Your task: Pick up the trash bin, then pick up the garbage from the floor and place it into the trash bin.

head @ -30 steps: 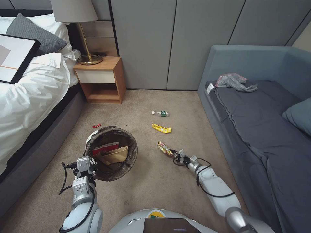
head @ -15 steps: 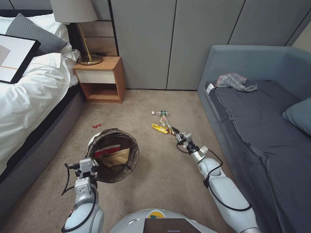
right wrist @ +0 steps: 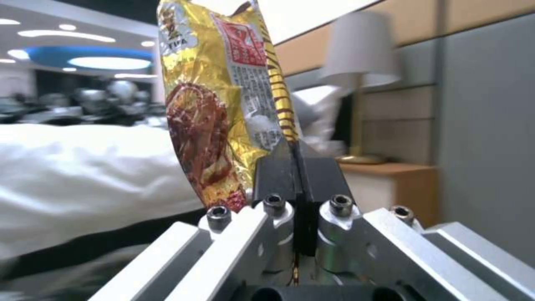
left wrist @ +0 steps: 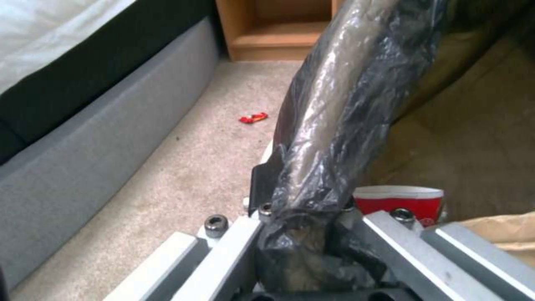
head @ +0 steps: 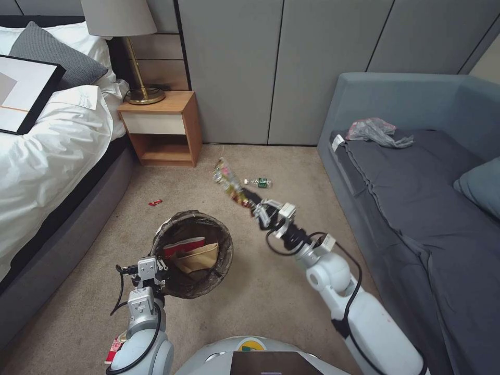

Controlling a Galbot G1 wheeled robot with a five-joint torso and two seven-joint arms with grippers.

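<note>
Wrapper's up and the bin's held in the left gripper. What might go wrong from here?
1. The right gripper pinches the snack wrapper by one edge only; a quick swing might shake it loose short of the trash bin.
2. The left gripper grips the bin by its bag-covered rim; the slick liner may slip, tipping the bin.

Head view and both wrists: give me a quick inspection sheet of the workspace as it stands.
Surface: tan carpet.
Job's things: trash bin holds red and tan litter; small red wrapper and bottle lie on the carpet.
Clutter: grey bag on sofa.
Grippers: left gripper shut on bin rim; right gripper shut on yellow snack wrapper, raised.
Cables: black loops at both wrists.
Surroundings: bed, nightstand, lamp, sofa.
</note>
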